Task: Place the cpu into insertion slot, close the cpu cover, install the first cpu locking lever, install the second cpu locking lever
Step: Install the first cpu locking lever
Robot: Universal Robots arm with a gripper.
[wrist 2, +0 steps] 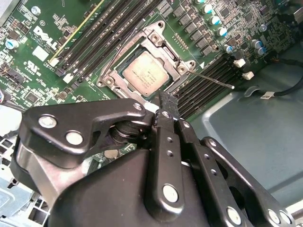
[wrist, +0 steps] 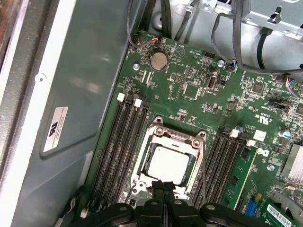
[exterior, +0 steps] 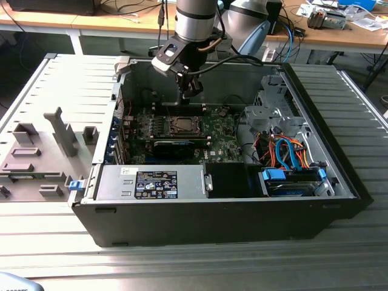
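Table (exterior: pixel 182 267) of grey ridged metal, with 1 big black computer case (exterior: pixel 212 221) lying on it, lid off. Grey plastic tray (exterior: pixel 36 151) with blocks on it, just beside the case at the exterior view's left.

Robot arm (exterior: pixel 197 18) hanging down into the case from the far side. Silver power box (exterior: pixel 151 182) along the near wall. Orange and blue cables (exterior: pixel 291 151) bunched up at the exterior view's right.

Green board (wrist: pixel 199 85) flat on the case floor, also plain in the second wrist view (wrist 2: pixel 28 52). Long black memory slots (wrist: pixel 124 142) in rows on 2 sides of the socket.

Black gripper (wrist: pixel 163 185) low over the board, right at the edge of the socket. Same gripper (wrist 2: pixel 166 98) in the second wrist view, and small in the exterior view (exterior: pixel 193 91). Jaws closed, tips pressed together, nothing seen between them.

Insertion slot (wrist 2: pixel 110 79) in the middle of the board, silver rim showing at the corners. Cpu cover (wrist: pixel 176 138) down flat over the slot, square window around the chip. Cpu (wrist: pixel 169 163) sitting in the slot, dull silver top (wrist 2: pixel 147 73) showing through the window.

Thin metal lever (wrist 2: pixel 213 81) sticking out sideways from the slot corner near the gripper tips, crossing the memory slots, tip free and pointing away from the slot. Cannot tell if the tips touch the lever.

Round silver coin battery (wrist: pixel 158 61) on the board, well apart from the slot.
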